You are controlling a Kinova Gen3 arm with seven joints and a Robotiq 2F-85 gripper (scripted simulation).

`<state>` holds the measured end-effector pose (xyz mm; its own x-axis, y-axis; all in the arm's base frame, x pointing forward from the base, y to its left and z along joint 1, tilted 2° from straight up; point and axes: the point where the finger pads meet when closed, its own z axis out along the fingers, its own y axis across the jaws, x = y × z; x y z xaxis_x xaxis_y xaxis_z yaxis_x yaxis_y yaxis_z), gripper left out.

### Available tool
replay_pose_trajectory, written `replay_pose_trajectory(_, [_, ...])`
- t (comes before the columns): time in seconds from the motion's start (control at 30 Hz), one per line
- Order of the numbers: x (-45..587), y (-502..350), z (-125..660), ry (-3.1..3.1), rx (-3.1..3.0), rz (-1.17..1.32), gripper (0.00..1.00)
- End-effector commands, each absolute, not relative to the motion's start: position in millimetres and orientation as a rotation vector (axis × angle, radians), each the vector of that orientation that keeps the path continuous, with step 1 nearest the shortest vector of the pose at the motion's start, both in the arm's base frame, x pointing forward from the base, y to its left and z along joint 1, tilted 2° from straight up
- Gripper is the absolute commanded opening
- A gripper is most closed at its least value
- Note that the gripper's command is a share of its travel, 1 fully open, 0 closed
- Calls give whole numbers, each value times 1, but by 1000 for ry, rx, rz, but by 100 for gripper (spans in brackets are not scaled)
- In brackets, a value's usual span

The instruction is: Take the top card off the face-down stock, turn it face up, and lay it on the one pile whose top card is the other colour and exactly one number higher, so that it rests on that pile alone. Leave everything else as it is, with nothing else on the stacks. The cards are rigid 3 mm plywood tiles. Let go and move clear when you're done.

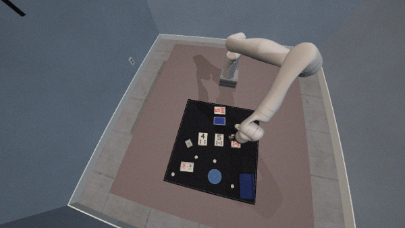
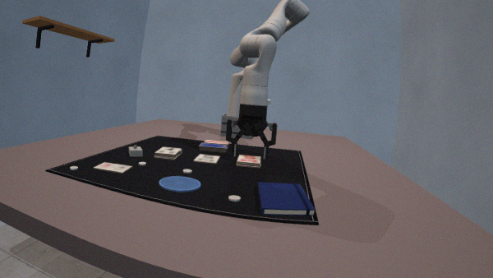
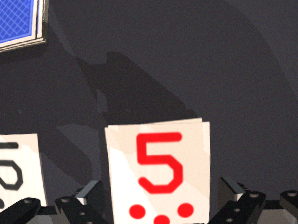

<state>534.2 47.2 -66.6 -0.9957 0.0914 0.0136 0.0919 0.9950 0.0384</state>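
We see the jaws of the black two-finger gripper (image 2: pixel 250 154) spread wide, empty, straddling the white plywood tile marked with a red "5" (image 3: pixel 160 171), which lies face up on its pile. Beside it lies a white tile with a black "5" (image 1: pixel 219 139), then a black "4" (image 1: pixel 202 138). The blue-backed face-down stock (image 1: pixel 219 121) sits farther along the black mat (image 1: pixel 189 162).

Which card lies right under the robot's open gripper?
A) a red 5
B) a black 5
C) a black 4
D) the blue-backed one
A: in the wrist view, a red 5 card lies face up between the spread fingers of the gripper.
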Motion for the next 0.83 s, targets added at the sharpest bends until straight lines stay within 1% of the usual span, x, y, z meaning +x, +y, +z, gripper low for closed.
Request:
replay_pose_trajectory(0.0, [539,47,-67,-3137,-138,-62,85])
replay_pose_trajectory(0.37, [538,47,-61,-3136,-140,-61,85])
replay_pose_trajectory(0.8, [537,45,-15,-3134,-142,-61,85])
